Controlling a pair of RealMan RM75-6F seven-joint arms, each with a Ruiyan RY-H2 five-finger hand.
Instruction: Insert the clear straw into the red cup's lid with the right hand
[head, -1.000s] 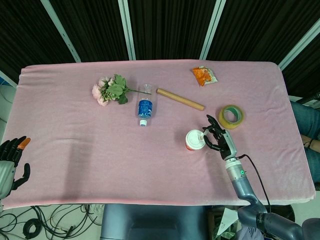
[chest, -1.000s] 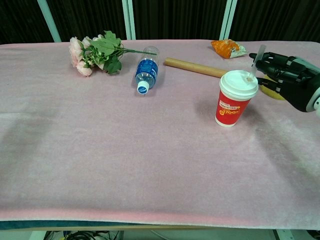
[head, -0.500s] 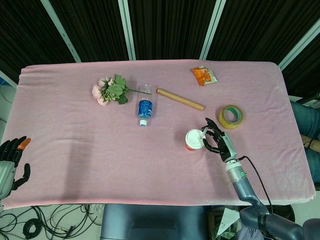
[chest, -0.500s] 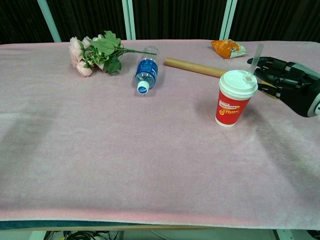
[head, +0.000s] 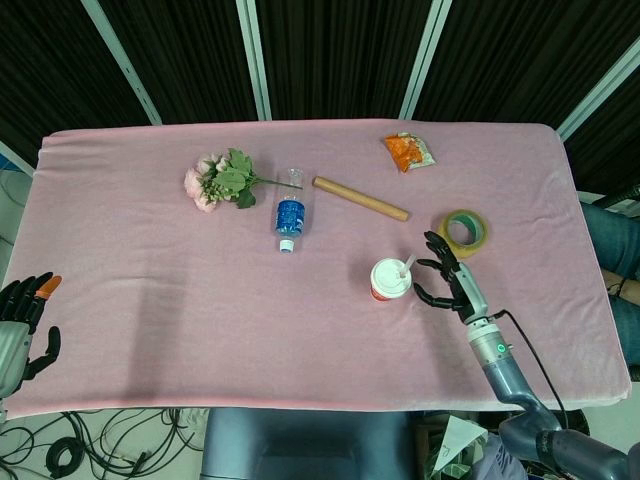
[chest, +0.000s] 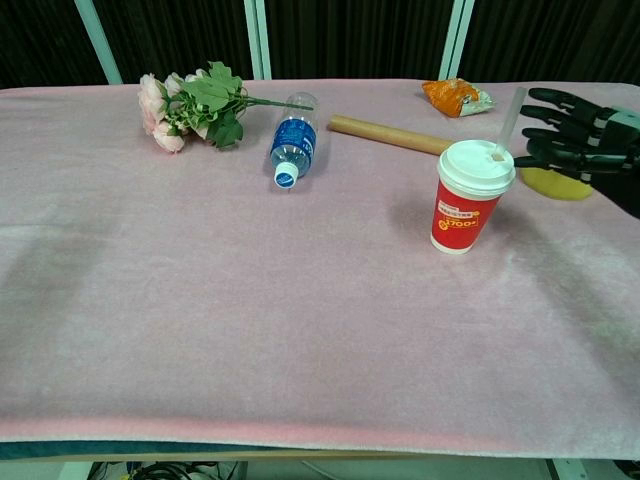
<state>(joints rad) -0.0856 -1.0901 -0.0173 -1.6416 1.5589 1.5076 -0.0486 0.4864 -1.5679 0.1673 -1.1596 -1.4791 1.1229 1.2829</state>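
The red cup (chest: 462, 216) with a white lid (head: 390, 276) stands upright on the pink table, right of centre. A clear straw (chest: 508, 122) sticks up from the lid, leaning to the right, also seen as the straw (head: 406, 266) in the head view. My right hand (chest: 580, 135) hovers just right of the cup with fingers spread, clear of the straw; it shows as the right hand (head: 450, 280) from above. My left hand (head: 22, 318) hangs off the table's left front corner, fingers loosely apart and holding nothing.
A roll of yellow tape (head: 462, 232) lies behind my right hand. A cardboard tube (head: 360, 198), a lying water bottle (head: 289, 218), a flower bunch (head: 220, 180) and an orange snack packet (head: 409, 151) sit at the back of the pink table (head: 180, 300).
My right hand has let go of the straw, opened its fingers and drawn back to the right. The straw stays standing in the lid.
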